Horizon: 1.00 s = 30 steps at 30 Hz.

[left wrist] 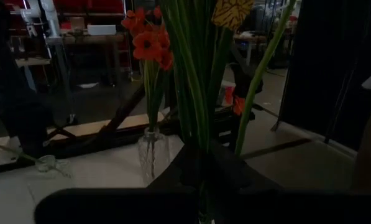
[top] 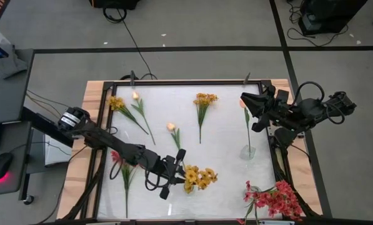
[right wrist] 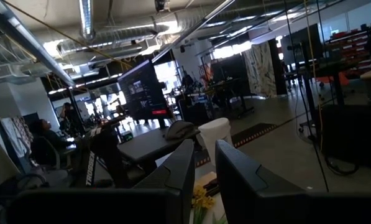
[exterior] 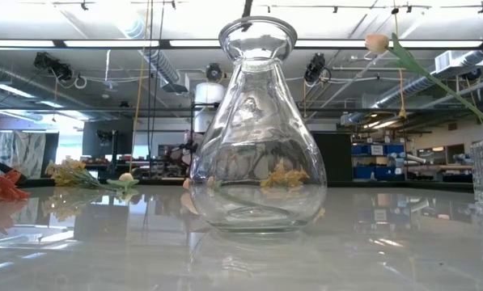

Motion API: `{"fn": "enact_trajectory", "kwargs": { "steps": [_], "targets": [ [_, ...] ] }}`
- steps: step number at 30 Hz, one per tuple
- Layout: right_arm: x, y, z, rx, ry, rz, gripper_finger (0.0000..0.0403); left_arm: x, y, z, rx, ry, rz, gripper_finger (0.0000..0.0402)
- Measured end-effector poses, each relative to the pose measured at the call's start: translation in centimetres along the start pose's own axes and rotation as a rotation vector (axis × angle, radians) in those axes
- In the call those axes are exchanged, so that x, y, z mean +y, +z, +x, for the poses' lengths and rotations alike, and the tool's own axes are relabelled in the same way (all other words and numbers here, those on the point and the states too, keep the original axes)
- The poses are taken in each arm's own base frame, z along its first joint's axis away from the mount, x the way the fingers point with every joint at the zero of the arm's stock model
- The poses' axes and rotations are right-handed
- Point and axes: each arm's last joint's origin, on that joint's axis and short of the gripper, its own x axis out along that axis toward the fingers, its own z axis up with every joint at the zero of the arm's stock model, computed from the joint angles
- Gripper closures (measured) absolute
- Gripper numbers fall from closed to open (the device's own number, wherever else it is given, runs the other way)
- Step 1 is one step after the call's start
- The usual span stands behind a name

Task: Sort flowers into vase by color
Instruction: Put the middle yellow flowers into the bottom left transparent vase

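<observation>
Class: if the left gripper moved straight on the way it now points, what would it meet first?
Most likely the red flowers: the yellow flowers' green stems are already held in the left gripper. Beyond them stands a small vase of red flowers.

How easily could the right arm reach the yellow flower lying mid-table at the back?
Probably easily: the yellow flower lies in the open, with nothing between it and the right gripper hovering nearby.
</observation>
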Motion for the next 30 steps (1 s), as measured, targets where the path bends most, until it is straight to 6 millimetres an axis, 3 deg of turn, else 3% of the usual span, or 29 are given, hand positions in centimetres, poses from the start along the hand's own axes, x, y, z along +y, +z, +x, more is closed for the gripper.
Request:
{"fn": "enact_trajectory", "kwargs": {
  "steps": [16, 30],
  "targets": [
    [0.0, 0.0, 0.0, 0.0, 0.0, 0.0, 0.0328, 0.2, -1.7, 0.8, 0.041, 0.006, -0.003, 0.0386],
    [0.0, 0.0, 0.0, 0.0, 0.0, 0.0, 0.0328, 0.1, -1.9, 0.8, 0.059, 0.006, -0.006, 0.0386]
  ]
}}
